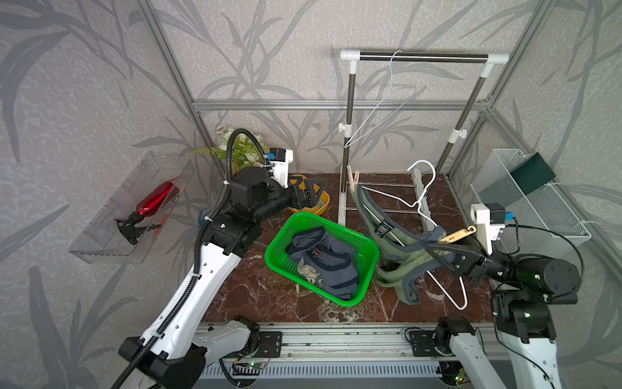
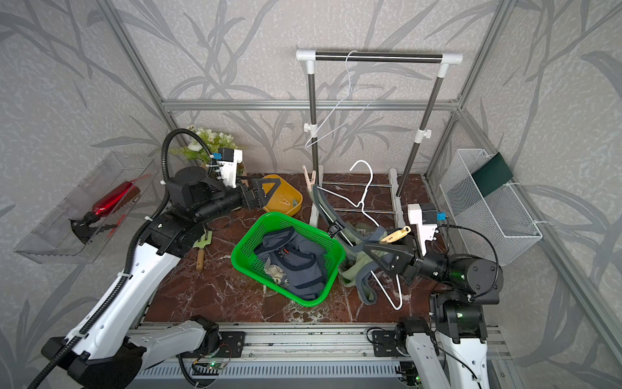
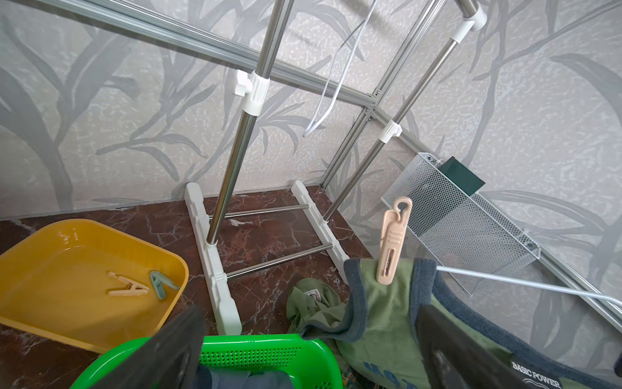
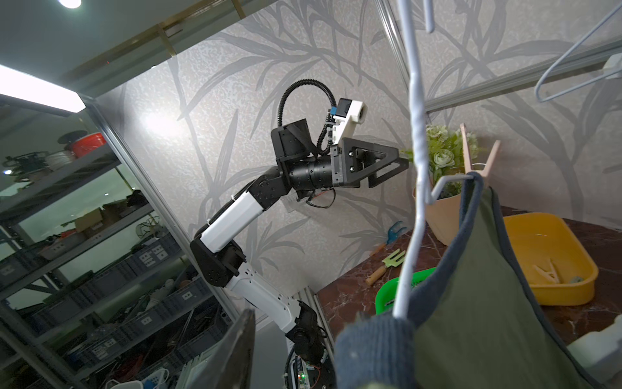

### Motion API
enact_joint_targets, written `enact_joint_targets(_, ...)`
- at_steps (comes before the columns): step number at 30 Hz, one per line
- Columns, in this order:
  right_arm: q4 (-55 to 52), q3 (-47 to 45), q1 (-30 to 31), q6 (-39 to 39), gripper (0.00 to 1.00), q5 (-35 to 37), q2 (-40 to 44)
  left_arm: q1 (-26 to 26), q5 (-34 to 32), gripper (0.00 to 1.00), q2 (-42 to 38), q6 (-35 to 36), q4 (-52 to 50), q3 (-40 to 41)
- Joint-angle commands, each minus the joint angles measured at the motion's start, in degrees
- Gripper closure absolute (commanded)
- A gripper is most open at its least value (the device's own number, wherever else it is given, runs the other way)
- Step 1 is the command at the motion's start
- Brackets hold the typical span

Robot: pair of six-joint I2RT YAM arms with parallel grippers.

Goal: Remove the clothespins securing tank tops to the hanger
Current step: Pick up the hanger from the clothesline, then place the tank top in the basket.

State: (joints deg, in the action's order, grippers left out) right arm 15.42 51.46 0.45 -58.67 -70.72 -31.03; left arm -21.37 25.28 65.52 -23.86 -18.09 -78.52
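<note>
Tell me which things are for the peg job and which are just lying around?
For the job: two clothespins on the green tank top; white hanger; yellow tray holding loose pins; blue tank top in the green basket.
Just lying about: red spray bottle, flower pot, garden tools, wire basket.

A robotics lab dressed as a laundry corner: aluminium frame rails (image 1: 336,105) carry leaf-print wallpaper panels (image 1: 269,50) around a marble-look tabletop (image 1: 269,296) with a garment rack (image 1: 424,58), and behind the left gripper (image 4: 392,171), outside the frame, steel shelves (image 4: 67,175) hold grey crates (image 4: 151,252) and wire spools (image 4: 84,143).
</note>
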Motion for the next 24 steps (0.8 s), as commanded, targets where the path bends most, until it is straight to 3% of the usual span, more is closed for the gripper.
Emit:
enact_joint_targets(1,17.2,-1.8,1.1,-10.0,1.0,-0.6,-1.3,4.7,11.2,0.01,-1.9,-4.6,8.8,4.1)
enact_joint_targets(6,20.5,-4.1,5.8,-10.6,1.0,0.8,-3.7,7.4,17.5,0.01,-0.4,-7.4,12.6,5.7)
enact_joint_targets(11,8.5,-3.4,15.9,2.7,1.0,4.3,-6.0,8.3,18.3,0.01,1.3,-6.3,12.3,6.4)
enact_joint_targets(14,7.2,-3.4,22.1,7.0,1.0,6.4,-9.3,9.6,18.3,0.01,1.2,-5.6,12.6,8.1)
enact_joint_targets(24,24.4,-3.3,24.6,0.2,1.0,3.6,-21.3,15.4,21.3,0.01,-2.6,-6.0,13.4,14.0)
